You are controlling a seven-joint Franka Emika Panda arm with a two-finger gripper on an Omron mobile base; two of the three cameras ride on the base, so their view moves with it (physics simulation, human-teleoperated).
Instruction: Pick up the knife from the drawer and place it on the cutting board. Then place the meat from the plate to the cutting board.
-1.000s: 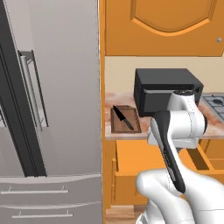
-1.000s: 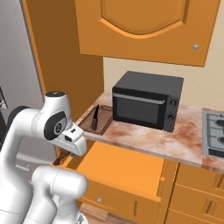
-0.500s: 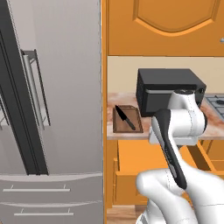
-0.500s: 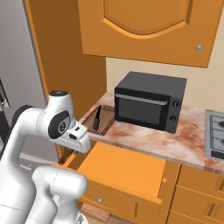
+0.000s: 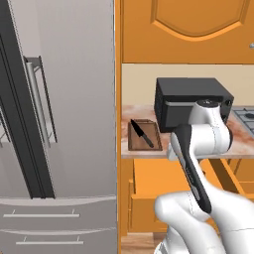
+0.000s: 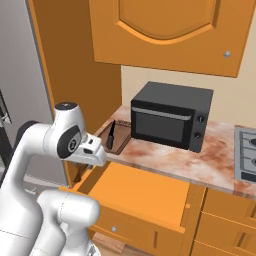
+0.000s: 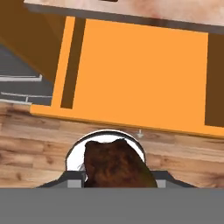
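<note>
Whole scene farther right than before; meat (image 7: 117,165) between part-open gripper (image 7: 118,177) jaws.

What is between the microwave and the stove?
Nothing sits there. In the right base view, the stretch between the microwave and the stove top is bare marbled counter.

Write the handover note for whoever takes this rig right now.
Hand: appears closed on the meat, which sits right at the fingertips in the hand view, above the open drawer.
Knife: lying on the board, left of the microwave.
Done: knife step; meat apparently picked up.
Left: carry the meat over to the board and set it down beside the knife.
</note>
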